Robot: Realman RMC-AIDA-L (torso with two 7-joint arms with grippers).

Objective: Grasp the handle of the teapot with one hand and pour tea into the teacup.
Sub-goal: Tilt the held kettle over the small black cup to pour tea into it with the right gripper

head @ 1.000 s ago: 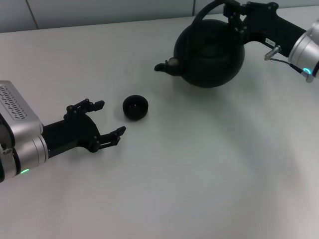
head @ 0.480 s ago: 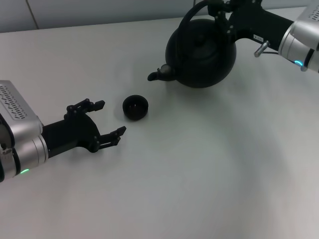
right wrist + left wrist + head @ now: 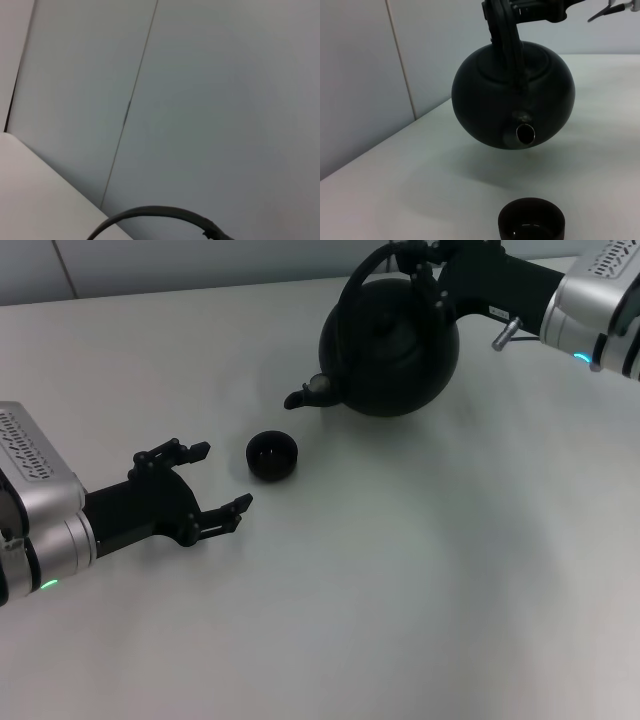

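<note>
The round matte-black teapot (image 3: pixel 392 345) hangs in the air at the table's back right, its spout (image 3: pixel 305 395) pointing toward the teacup. My right gripper (image 3: pixel 420 258) is shut on the arched handle (image 3: pixel 358 280) at its top. The left wrist view shows the teapot (image 3: pixel 515 95) lifted off the table, spout (image 3: pixel 525 133) facing the camera, above and behind the teacup (image 3: pixel 532 220). The small black teacup (image 3: pixel 271 455) stands on the table. My left gripper (image 3: pixel 212 478) is open, just left of the teacup, not touching it. The right wrist view shows only a piece of the handle (image 3: pixel 160 215).
The white table (image 3: pixel 400 570) stretches to a grey wall (image 3: pixel 200 260) at the back. The teapot casts a shadow (image 3: pixel 495 175) on the table beneath it.
My right gripper has carried the teapot leftward, toward the teacup, and its spout has dipped slightly. The left arm and the teacup have not moved.
</note>
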